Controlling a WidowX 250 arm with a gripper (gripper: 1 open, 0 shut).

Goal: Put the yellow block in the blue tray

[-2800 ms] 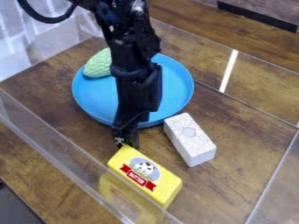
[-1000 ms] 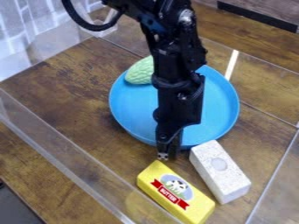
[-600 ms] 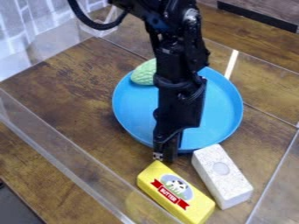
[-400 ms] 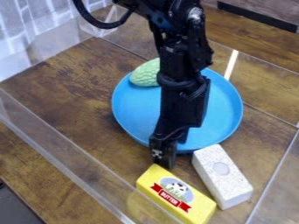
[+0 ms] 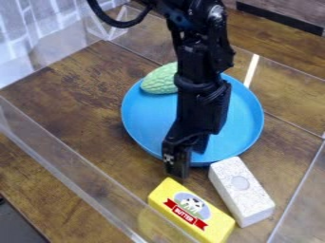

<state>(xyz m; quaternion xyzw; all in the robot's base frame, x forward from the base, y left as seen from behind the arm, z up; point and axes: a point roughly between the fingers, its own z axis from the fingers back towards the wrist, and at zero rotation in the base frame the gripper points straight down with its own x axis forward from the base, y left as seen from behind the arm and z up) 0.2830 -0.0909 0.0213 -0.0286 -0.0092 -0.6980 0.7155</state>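
The yellow block (image 5: 191, 209), flat with a red band and a round white face on top, lies on the wooden table near the front. Just behind it sits the blue tray (image 5: 143, 119), round and shallow. My gripper (image 5: 176, 161) points straight down over the tray's near rim, a little behind and above the yellow block. Its two dark fingers stand apart with nothing between them. The arm hides the middle of the tray.
A green bumpy lump (image 5: 162, 79) rests on the tray's far left rim. A white speckled block (image 5: 241, 190) lies right of the yellow block, close to the tray. A clear wall (image 5: 76, 190) borders the table's front and left.
The fingers were shut together a second ago and now stand apart. The wrist has rolled a little. The hand has stayed low, between the tray's rim and the yellow block.
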